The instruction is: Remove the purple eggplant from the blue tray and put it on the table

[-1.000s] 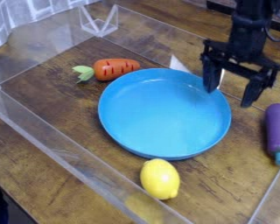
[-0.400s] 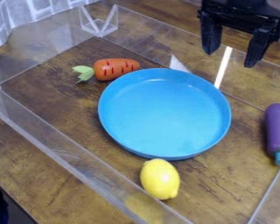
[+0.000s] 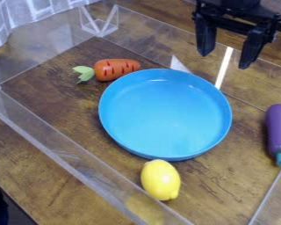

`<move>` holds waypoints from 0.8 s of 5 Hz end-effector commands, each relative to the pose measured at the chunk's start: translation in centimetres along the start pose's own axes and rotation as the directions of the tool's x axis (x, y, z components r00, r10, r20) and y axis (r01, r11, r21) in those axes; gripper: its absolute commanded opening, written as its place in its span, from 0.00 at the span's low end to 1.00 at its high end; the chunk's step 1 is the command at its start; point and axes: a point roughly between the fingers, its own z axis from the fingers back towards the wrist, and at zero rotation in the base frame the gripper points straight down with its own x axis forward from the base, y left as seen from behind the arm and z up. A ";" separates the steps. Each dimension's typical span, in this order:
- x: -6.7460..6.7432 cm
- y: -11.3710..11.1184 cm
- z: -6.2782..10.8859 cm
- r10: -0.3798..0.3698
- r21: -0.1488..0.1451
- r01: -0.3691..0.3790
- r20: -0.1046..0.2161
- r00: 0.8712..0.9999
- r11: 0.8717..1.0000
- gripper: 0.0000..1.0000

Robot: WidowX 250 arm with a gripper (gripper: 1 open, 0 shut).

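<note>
The purple eggplant (image 3: pixel 277 130) lies on the dark wood table (image 3: pixel 61 114) at the right edge, just outside the blue tray (image 3: pixel 165 112), stem end toward the front. No food sits inside the round blue tray. My gripper (image 3: pixel 225 49) hangs above the tray's far right rim, pointing down. Its two black fingers (image 3: pixel 204 40) stand wide apart with nothing between them. It is well clear of the eggplant, up and to the left of it.
An orange carrot (image 3: pixel 112 68) lies left of the tray's far rim. A yellow lemon (image 3: pixel 161 179) sits at the tray's near edge. Clear acrylic walls (image 3: pixel 38 132) run round the table, one close along the front left.
The gripper has risen from beside the tray's right rim and drifted up and slightly left in the picture, staying open. The eggplant, carrot and lemon have not moved.
</note>
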 end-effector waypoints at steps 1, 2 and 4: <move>-0.1 0.7 2.4 0.014 -0.012 -0.013 0.055 0.998 1.000 1.00; -0.6 1.2 2.8 0.029 -0.016 -0.028 0.055 0.998 0.999 1.00; -2.4 2.4 3.9 0.055 -0.012 -0.055 0.089 0.995 0.998 1.00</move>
